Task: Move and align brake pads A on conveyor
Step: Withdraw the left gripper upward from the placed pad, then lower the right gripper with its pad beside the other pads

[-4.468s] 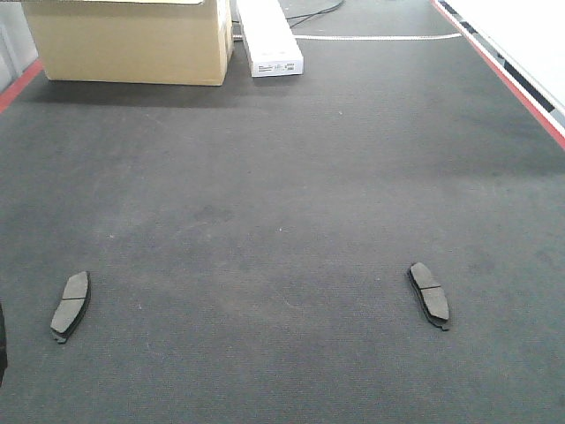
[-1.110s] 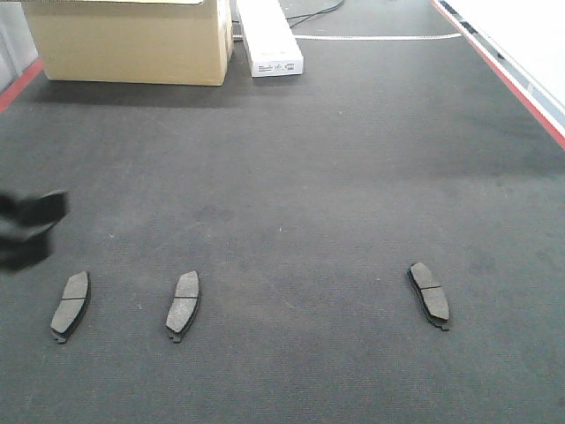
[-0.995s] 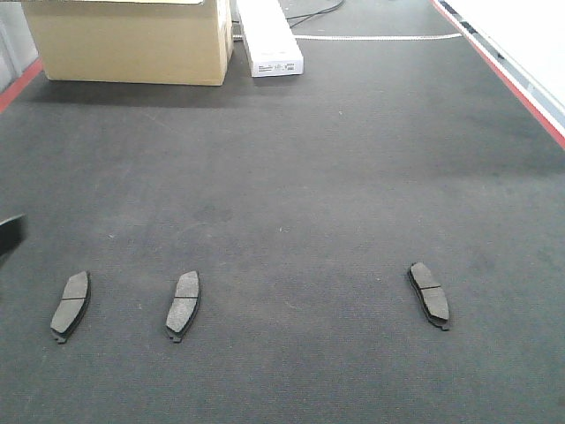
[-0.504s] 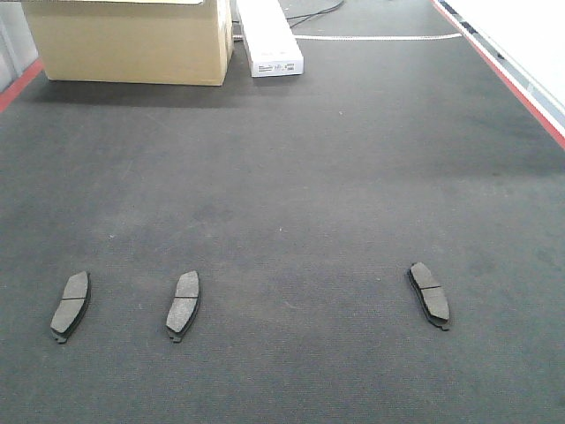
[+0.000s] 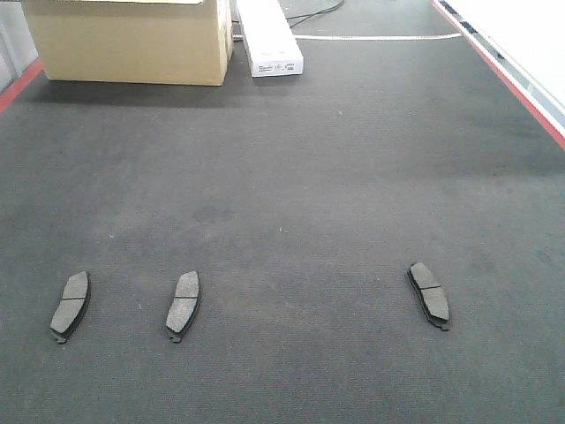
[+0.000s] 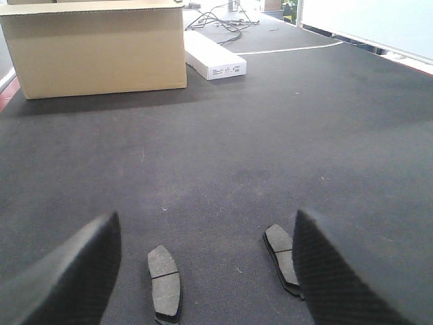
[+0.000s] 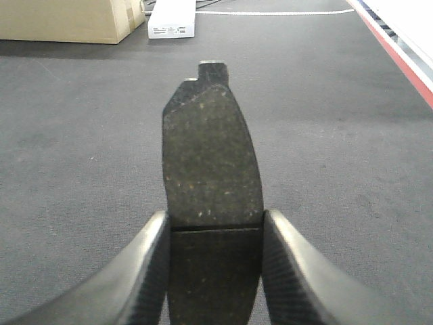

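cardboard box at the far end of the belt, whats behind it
Behind the cardboard box only a few cables show, beside the white carton. The box hides whatever else lies behind it on the conveyor.

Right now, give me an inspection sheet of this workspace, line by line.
Surface: conveyor, dark felt-like belt with red edge strips, flat.
Job's things: three brake pads lie apart in a rough row on the belt; a fourth pad is clamped in the right gripper.
Clutter: cardboard box and white carton at the far end of the belt.
Grippers: left gripper open, above the belt, two pads showing between its fingers; right gripper shut on the fourth pad.
Cables: dark cables behind the white carton.
Surroundings: pale surface beyond the right red strip.
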Controlling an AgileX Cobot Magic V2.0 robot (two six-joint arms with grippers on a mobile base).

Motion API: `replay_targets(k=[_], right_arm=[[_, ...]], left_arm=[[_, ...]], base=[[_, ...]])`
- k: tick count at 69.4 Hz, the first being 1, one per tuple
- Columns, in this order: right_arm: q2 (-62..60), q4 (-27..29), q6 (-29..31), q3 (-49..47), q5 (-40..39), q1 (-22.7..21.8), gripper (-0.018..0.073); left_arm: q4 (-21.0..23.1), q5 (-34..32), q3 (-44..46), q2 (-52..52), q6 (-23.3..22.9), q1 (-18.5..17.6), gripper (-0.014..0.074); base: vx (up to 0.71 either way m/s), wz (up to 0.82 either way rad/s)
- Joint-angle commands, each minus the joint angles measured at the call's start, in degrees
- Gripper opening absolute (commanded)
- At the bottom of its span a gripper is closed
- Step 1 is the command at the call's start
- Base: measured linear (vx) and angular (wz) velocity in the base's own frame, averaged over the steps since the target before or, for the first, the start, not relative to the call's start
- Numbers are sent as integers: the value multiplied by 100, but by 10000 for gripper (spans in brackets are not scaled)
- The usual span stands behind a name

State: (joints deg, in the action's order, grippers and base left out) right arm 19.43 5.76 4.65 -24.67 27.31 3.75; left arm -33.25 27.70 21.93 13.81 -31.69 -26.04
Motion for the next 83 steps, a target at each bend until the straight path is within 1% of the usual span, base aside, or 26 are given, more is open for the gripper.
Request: replay_targets(k=[1,14,21,27,35,40,45,51,58,63,69,75,79,83], right_arm=[[63,-5,20,-180,-567,-26,-4],[86,73,-152,-213,-904,-26,-4],[342,258,-142,-481,-713,-26,-2],[814,435,-53,-861,-434,-26,0],[1602,960,225,-1456,-4,-26,3],[2157,1363,571,-1809,229,-26,4],[2711,1926,984,-2127,490,-26,6],[3351,2534,1337,-2418,675,-26,7],[3973,2970,1648,-2676,736,-26,9],[4417,3013,1776,-2831,693,-26,10],[4837,3013,1794,-2957,691,7,10],[5192,2979,1800,-3069,619,292,12],[5459,2960,1788,-3136,452,639,12],[5678,2938,1658,-3194,326,880,12]], left_arm=[[-108,-388,155,60,-23,-21,523],[-108,-388,155,60,-23,-21,523],[-108,-388,155,60,-23,-21,523],[-108,-388,155,60,-23,-21,523],[-108,-388,155,60,-23,-21,523],[-108,-388,155,60,-23,-21,523],[-108,-388,155,60,-23,-21,523],[-108,-388,155,60,-23,-21,523],[-108,-388,155,60,-23,-21,523],[-108,-388,155,60,-23,-21,523],[-108,-388,155,60,-23,-21,523],[-108,-388,155,60,-23,-21,523],[-108,-388,155,60,-23,-21,523],[-108,-388,155,60,-23,-21,523]], base=[[0,0],[0,0],[0,0],[0,0],[0,0],[0,0],[0,0],[0,0],[0,0],[0,0],[0,0],[0,0],[0,0],[0,0]])
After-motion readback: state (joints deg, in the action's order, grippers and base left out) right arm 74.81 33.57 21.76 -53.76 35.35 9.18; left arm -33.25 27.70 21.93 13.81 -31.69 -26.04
